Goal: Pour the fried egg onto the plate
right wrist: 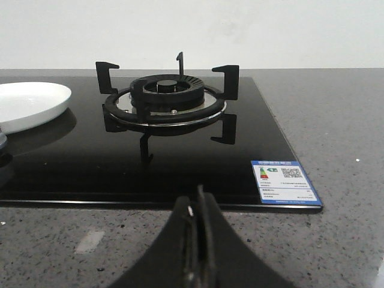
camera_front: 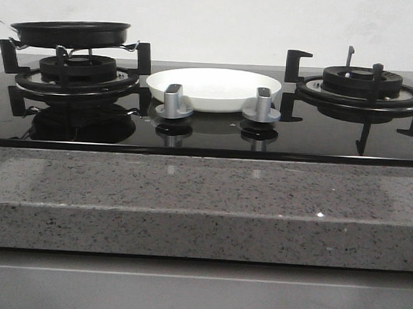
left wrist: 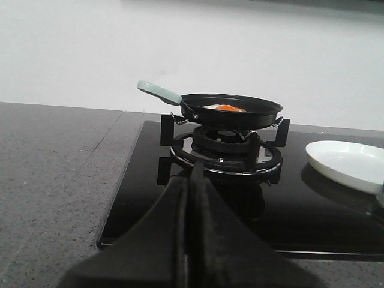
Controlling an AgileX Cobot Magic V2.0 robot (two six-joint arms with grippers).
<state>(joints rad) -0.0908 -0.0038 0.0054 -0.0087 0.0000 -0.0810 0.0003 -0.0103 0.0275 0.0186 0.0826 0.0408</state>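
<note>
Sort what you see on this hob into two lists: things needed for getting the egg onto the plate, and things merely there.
Needed:
- flat pale fried egg with orange yolk
- round glossy white plate
- black frying pan with pale green handle

Merely there:
- bare right-hand black burner
- two silver knobs
- blue label sticker

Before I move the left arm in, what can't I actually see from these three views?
- Egg: the pan rim hides it in the front view; the left wrist view shows only an orange-and-white sliver.
- Pan handle: cut off by the front view's left edge.
- Plate: near rim behind the knobs in front; cut by the frame edge in both wrist views.
- Arms: absent from the front view; only the fingers, pressed together, show.
- Label: print too small.
</note>
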